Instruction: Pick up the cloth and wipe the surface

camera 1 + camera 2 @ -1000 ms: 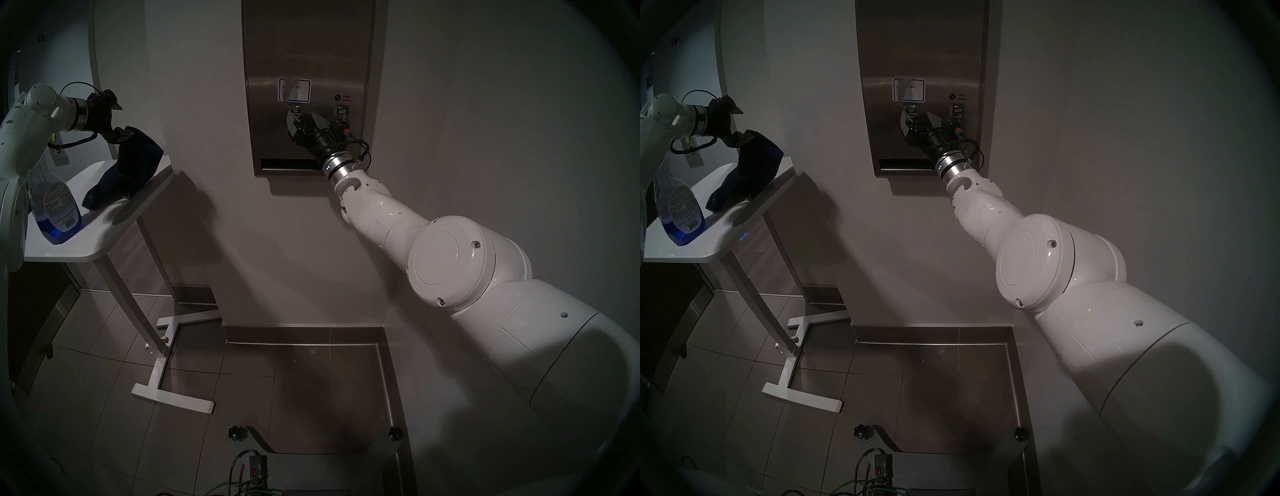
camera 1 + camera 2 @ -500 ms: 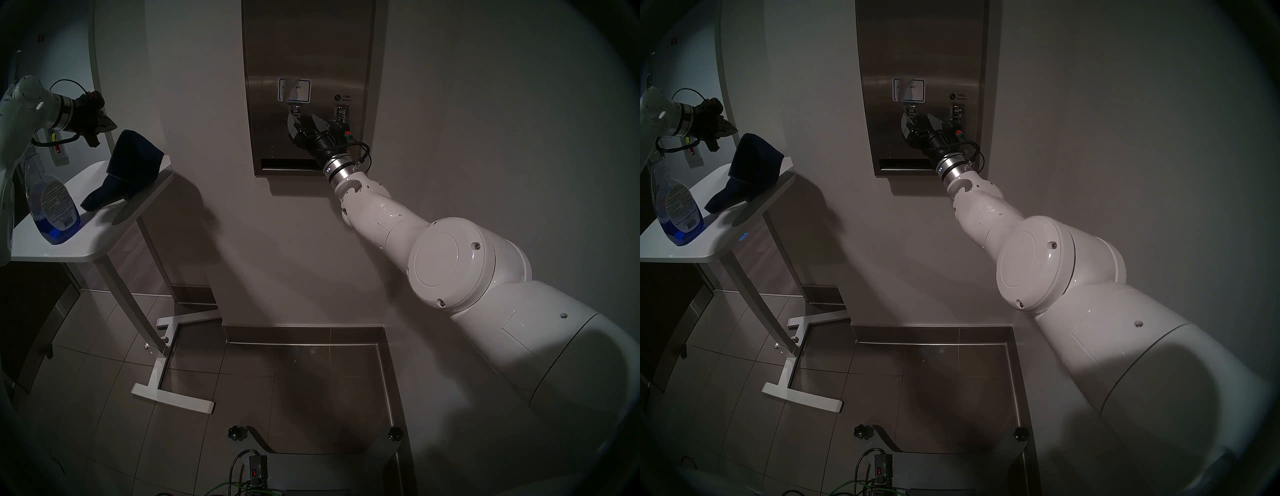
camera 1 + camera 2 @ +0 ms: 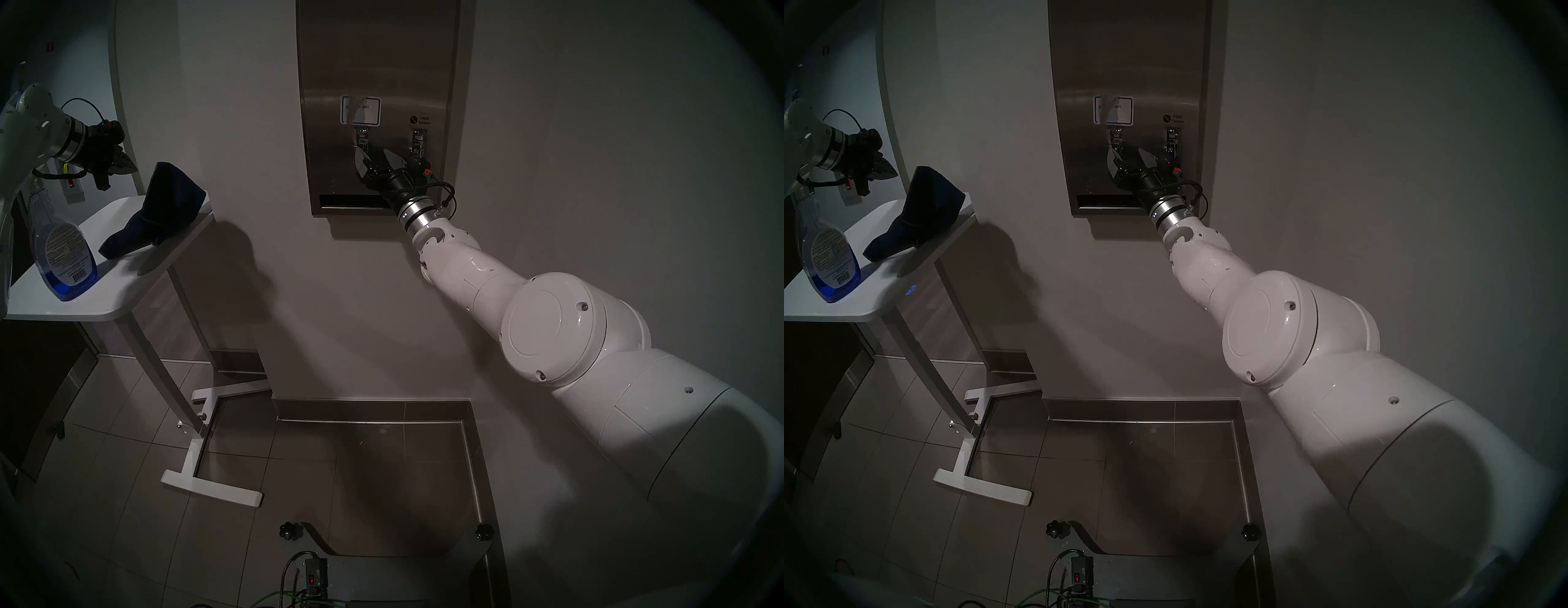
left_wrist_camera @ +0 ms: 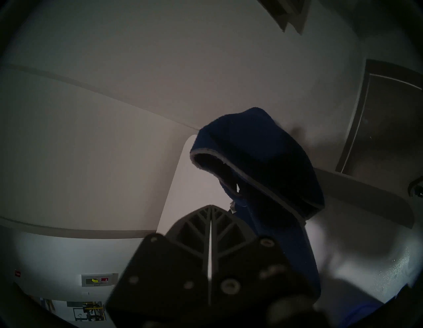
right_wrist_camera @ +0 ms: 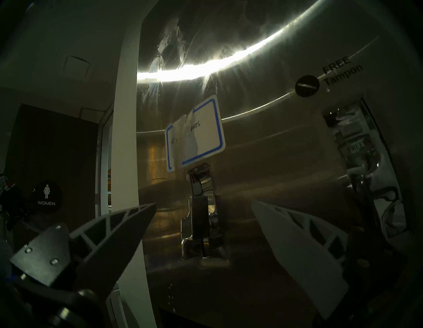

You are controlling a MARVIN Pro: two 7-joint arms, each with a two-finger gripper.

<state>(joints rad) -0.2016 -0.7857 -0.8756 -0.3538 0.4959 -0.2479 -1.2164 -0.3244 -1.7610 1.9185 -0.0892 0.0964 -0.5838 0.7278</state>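
The dark navy-blue terry cloth (image 4: 263, 165) looks soft and nubby, with a flat paler stitched hem. The tall brushed stainless-steel dispenser front (image 5: 263, 160) shows fine grain, a bright glare streak and dried smears; its white blue-bordered paper label (image 5: 201, 132) is partly torn. The white tabletop (image 3: 114, 271) is smooth and matt. The clear plastic spray bottle (image 3: 63, 254) is glossy.

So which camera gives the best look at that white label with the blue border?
The right wrist view: the label is close, its torn left side clear. Both head views show it small and distant. The left wrist view misses it.
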